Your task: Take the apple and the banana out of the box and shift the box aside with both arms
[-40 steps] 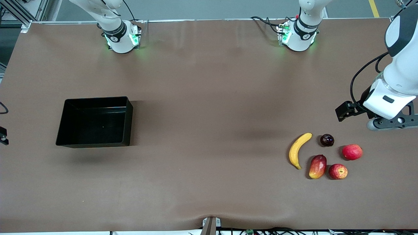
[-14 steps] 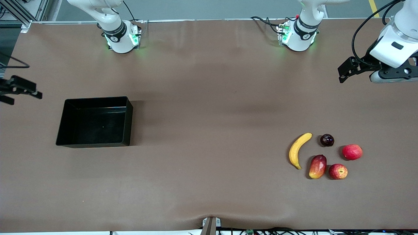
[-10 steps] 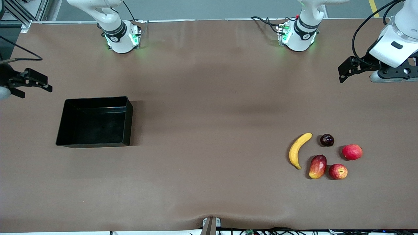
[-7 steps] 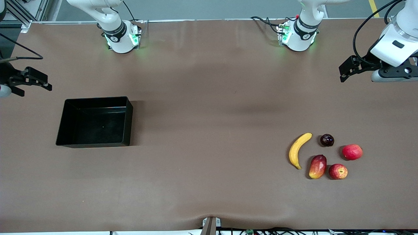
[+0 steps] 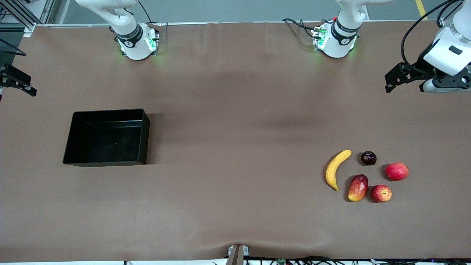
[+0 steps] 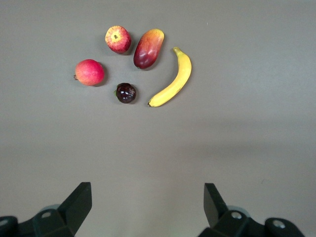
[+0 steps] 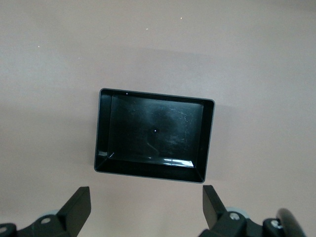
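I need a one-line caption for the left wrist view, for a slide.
Open left gripper above the table, facing banana, apple and three other fruits.

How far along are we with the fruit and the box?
Looks not started: the box is empty at the right arm's end; the banana and apple lie on the table at the left arm's end. Nothing is in hand: the left gripper and right gripper are open. Putting the fruit in the box remains.
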Controlling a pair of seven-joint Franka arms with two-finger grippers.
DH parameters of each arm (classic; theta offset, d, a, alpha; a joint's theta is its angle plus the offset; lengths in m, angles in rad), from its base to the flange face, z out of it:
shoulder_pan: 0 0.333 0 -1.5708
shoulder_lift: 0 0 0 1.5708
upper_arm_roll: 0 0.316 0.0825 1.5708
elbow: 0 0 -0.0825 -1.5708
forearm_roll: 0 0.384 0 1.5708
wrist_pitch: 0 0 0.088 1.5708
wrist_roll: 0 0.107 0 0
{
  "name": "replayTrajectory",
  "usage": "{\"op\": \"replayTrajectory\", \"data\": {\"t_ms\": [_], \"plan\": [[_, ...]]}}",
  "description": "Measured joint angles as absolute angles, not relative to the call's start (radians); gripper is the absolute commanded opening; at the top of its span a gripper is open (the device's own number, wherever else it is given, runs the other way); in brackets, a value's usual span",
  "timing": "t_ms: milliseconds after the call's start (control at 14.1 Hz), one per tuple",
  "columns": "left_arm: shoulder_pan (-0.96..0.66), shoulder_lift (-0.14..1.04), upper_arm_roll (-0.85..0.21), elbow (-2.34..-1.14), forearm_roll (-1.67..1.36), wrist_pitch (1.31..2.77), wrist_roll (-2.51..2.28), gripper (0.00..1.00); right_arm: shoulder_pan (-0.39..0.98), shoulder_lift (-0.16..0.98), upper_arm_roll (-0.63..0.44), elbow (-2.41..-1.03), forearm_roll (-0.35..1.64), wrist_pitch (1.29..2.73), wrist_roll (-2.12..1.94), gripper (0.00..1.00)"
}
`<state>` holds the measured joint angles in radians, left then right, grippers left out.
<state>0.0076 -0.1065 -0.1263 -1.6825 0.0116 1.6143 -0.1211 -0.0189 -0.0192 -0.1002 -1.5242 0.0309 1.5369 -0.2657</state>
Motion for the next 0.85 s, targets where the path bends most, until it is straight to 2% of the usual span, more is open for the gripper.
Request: {"op": "replayTrajectory", "data": {"t_ms": [851], "plan": [[0.009,-0.107,-0.126,-1.636,0.01,1.597,-0.12,1.0,-0.019,-0.019,-0.099,-1.524,0.027,1.511,-0.263,1.0]]}}
